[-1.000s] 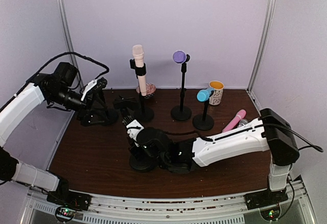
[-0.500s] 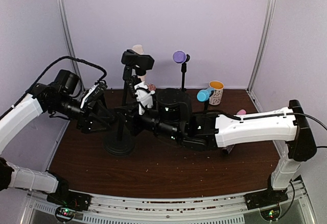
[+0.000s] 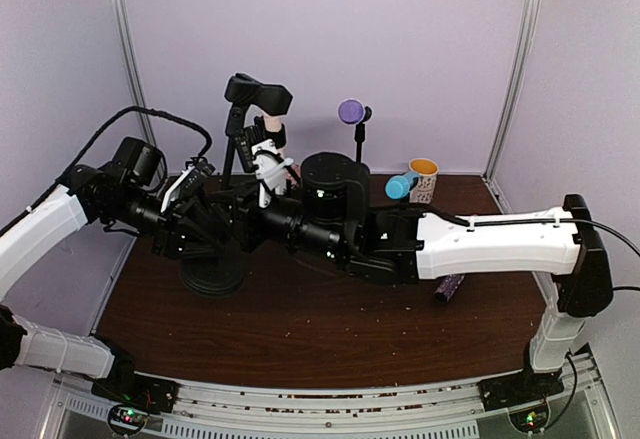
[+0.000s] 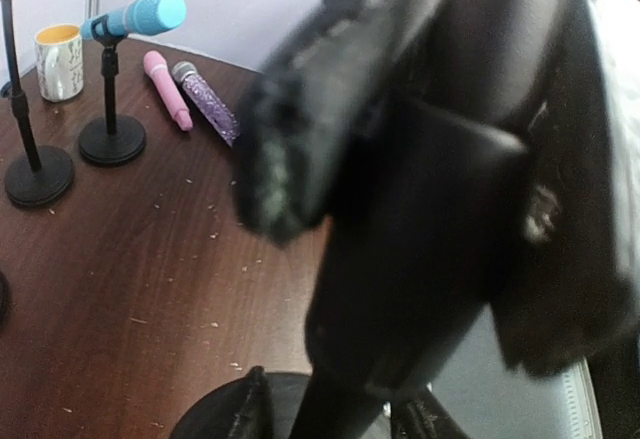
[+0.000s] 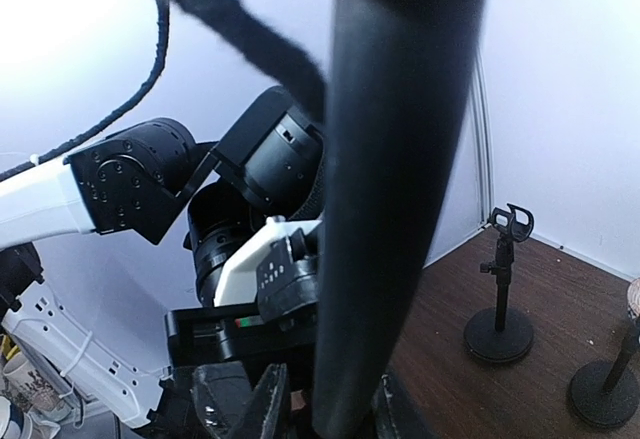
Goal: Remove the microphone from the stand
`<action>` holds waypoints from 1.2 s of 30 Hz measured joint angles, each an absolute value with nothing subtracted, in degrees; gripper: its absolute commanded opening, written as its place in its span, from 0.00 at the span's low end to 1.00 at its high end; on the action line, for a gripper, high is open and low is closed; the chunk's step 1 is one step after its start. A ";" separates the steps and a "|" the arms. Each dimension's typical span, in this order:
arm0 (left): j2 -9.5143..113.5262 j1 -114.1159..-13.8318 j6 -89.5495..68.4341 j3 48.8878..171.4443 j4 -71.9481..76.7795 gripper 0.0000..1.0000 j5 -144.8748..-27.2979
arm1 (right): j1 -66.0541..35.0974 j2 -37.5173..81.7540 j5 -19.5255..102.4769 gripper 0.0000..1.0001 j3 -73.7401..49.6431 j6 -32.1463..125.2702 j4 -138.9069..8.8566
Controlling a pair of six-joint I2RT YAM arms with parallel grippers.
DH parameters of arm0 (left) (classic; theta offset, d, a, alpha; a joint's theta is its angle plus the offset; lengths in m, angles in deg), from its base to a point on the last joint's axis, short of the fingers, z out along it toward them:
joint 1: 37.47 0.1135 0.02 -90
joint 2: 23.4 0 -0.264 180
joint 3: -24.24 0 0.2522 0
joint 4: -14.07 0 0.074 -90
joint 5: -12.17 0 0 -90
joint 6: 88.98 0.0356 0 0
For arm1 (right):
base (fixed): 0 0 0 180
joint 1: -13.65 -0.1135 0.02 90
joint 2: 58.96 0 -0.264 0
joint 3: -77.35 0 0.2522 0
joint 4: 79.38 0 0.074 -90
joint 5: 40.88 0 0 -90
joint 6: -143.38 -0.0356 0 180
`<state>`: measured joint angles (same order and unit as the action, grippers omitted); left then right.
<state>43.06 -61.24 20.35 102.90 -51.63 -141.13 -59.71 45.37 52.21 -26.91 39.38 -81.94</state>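
Note:
No microphone sits in the clip at the top of a black stand (image 3: 231,164), whose round base (image 3: 212,274) is at the left of the table. My right gripper (image 3: 240,221) reaches in from the right and is shut on the stand's pole, which fills the right wrist view (image 5: 385,189) between the fingers (image 5: 325,399). My left gripper (image 3: 212,221) comes from the left, lower on the same pole. Its fingers close in on the pole just above the base in the left wrist view (image 4: 330,414).
Behind stand a cream microphone (image 3: 270,124), a purple one (image 3: 350,111) and a blue one (image 3: 402,186) on stands, plus a mug (image 3: 424,181). A glittery microphone (image 3: 448,287) and a pink one (image 4: 168,89) lie on the table. An empty stand (image 5: 500,299) is at the left wall.
My right gripper has carried the stand from the front middle leftward and back. My left gripper, open a second ago, has moved in and closed round the pole.

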 measured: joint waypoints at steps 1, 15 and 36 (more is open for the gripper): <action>43.06 -61.33 20.29 102.86 -51.57 0.17 -141.53 | -59.71 45.77 51.99 0.00 -27.42 39.29 -81.89; 44.02 -61.42 21.03 103.29 -51.39 0.00 -143.47 | -59.12 46.66 49.02 0.69 -29.23 32.73 -83.69; 45.77 -60.89 20.97 110.14 -52.83 0.00 -136.50 | -56.79 44.74 48.30 0.45 -32.84 18.18 -74.16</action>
<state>45.77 -60.89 20.97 110.14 -52.83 -136.50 -56.79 44.74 48.30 -32.84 18.18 -74.16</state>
